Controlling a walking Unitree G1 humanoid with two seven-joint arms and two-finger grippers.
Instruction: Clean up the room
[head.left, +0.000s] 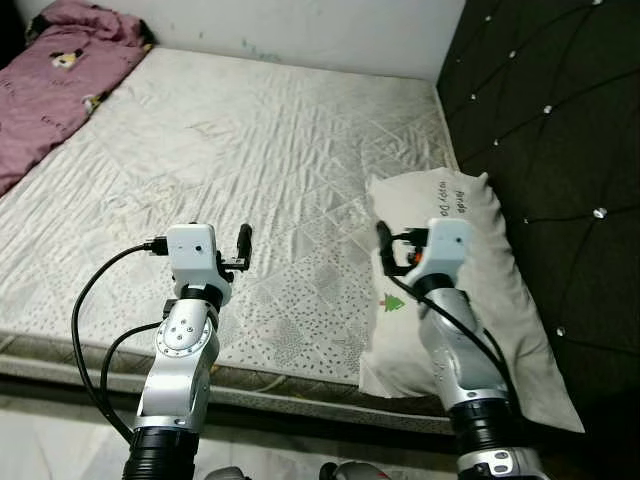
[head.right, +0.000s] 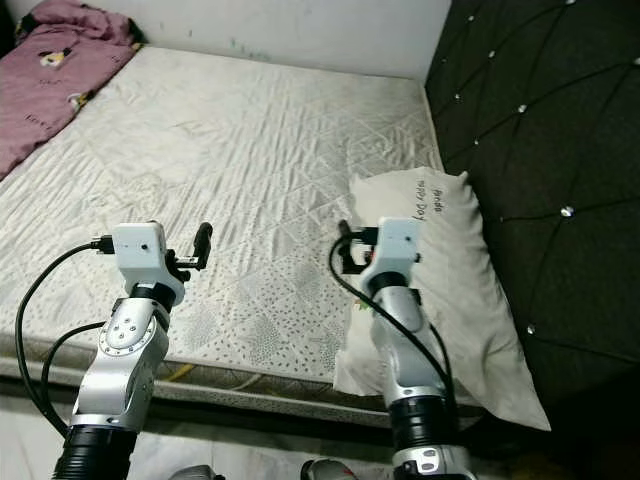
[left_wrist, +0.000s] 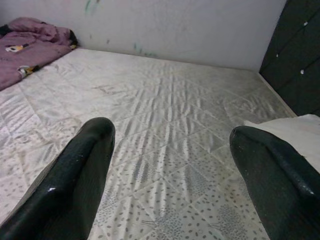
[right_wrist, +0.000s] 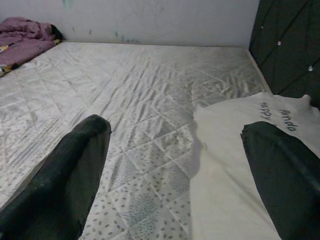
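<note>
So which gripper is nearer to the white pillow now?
The right. The right gripper hovers over the near left part of the white pillow, fingers open. The left gripper, also open, is over the bare mattress, well to the pillow's left.

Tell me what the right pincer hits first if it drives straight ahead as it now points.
Likely the far wall: the open right pincer points nearly level, high over the pillow's inner edge, with bare mattress beyond. Depth is unclear.
</note>
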